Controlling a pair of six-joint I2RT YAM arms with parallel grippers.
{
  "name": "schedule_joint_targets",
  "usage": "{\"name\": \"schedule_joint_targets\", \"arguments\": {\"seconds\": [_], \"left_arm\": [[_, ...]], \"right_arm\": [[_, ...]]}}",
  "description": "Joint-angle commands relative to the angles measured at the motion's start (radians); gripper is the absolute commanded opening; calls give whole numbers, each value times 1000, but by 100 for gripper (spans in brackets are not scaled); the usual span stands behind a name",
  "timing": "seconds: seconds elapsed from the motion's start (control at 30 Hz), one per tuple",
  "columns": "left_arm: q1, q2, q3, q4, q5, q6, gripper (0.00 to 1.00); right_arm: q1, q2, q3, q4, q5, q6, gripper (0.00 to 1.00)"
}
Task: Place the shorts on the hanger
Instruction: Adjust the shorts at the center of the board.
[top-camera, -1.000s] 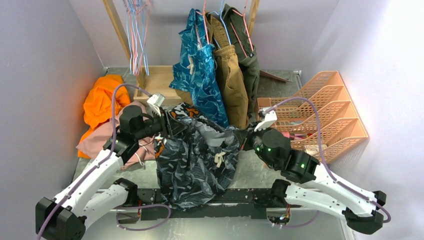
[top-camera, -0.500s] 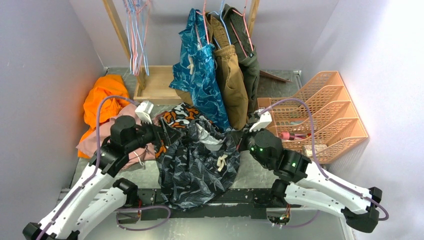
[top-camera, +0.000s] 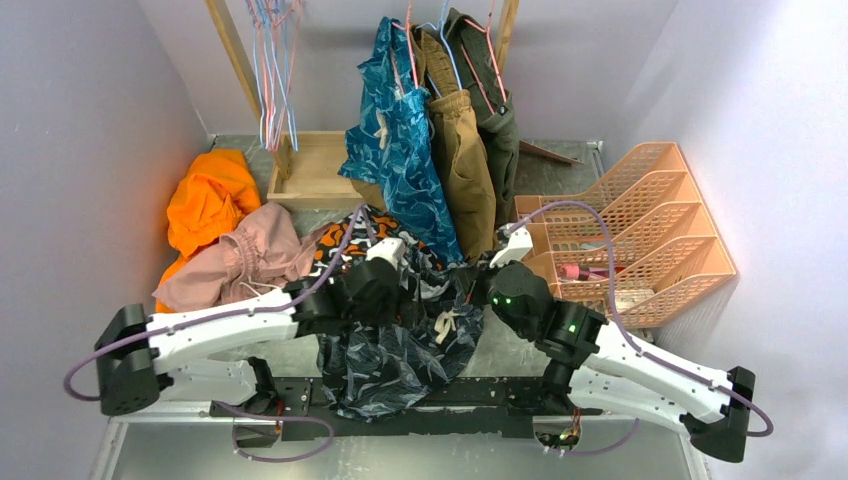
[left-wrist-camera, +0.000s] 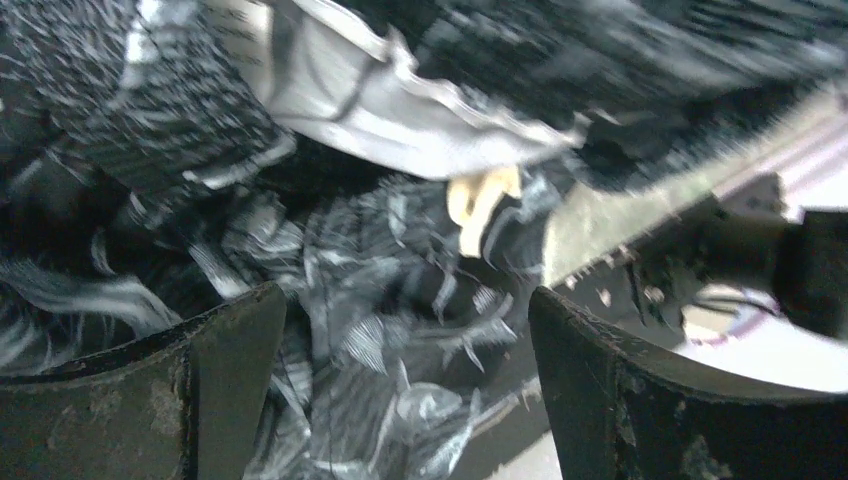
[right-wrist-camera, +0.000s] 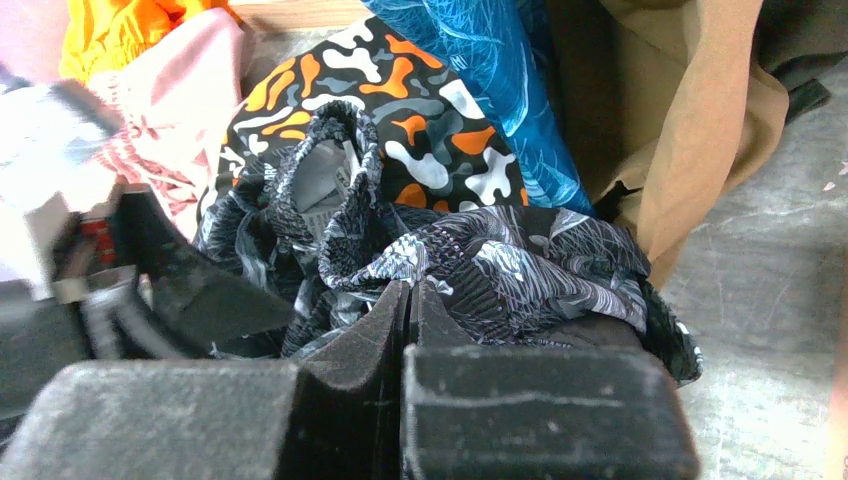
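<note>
Left gripper (left-wrist-camera: 400, 390) stands spread wide, its two dark fingers (left-wrist-camera: 200, 400) far apart, with nothing between them. It hovers low over the shorts (top-camera: 400, 350), whose grey-white leaf print fills its own view; whether a finger brushes the cloth I cannot tell. Right gripper (right-wrist-camera: 405, 290) is clamped tight, jaws pressed together, with a bunched fold of the shorts pinched at the tips near the waistband.

The shorts lie crumpled on the table between the two arms, one end draped toward the near edge. Behind them a pair of teal-blue patterned shorts (top-camera: 395, 140) hangs from the rack beside tan and olive garments. An orange garment (top-camera: 205, 195) and a pink one (top-camera: 245, 260) are heaped at the left. An orange slotted tray (top-camera: 650, 230) sits at the right. Black-orange-white blotchy shorts (right-wrist-camera: 400, 70) lie just behind the dark pair, touching it. The hanger (top-camera: 288, 100), thin light-blue wire, hangs among pink ones at far left, well apart from the shorts. A cream drawstring (top-camera: 440, 322) dangles at the waist.
</note>
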Motion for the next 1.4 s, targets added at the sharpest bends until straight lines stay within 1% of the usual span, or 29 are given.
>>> {"name": "schedule_joint_targets", "arguments": {"seconds": [0.0, 0.1, 0.2, 0.37, 0.5, 0.57, 0.63, 0.73, 0.77, 0.8, 0.83, 0.93, 1.03, 1.1, 1.23, 1.3, 1.37], "left_arm": [[-6, 132, 81, -47, -183, -79, 93], [-6, 231, 127, -91, -206, -85, 88], [-6, 286, 135, -130, -229, -119, 86], [-2, 288, 66, -143, -247, -153, 83], [5, 272, 5, -150, -248, -176, 75], [8, 262, -24, -131, -242, -177, 68], [12, 262, -42, -121, -234, -174, 55], [12, 269, -51, -118, -223, -177, 30], [12, 262, -50, -115, -221, -176, 19], [11, 249, -50, -112, -220, -172, 10], [11, 233, -48, -110, -220, -165, 7], [11, 158, -12, -115, -223, -114, 7], [11, 44, 53, -118, -224, -1, 7], [11, -38, 100, -99, -208, 109, 7], [11, -190, 183, -83, -185, 267, 7], [11, -243, 214, -91, -183, 301, 7], [11, -267, 229, -107, -179, 302, 7]], "right_arm": [[-4, -48, -14, 0, 28, 26, 0], [-5, -70, -15, -17, 24, 31, 0], [-5, -94, -10, -34, 15, 36, 0], [-4, -124, -11, -48, -3, 50, 0], [-4, -133, -10, -56, -10, 64, 0], [-5, -132, -9, -58, -13, 65, 0], [-5, -132, -6, -59, -14, 65, 0], [-5, -130, 3, -59, -16, 61, 0], [-4, -130, 6, -57, -18, 60, 0], [-4, -128, 9, -57, -19, 59, 0], [-5, -125, 13, -58, -20, 58, 0], [-4, -119, 27, -59, -22, 53, 0], [-5, -115, 59, -61, -8, 27, 0], [-5, -113, 98, -63, 13, -2, 0], [-5, -95, 187, -65, 43, -70, 0], [-5, -84, 222, -58, 46, -103, 0], [-5, -72, 237, -57, 51, -118, 0]]}}
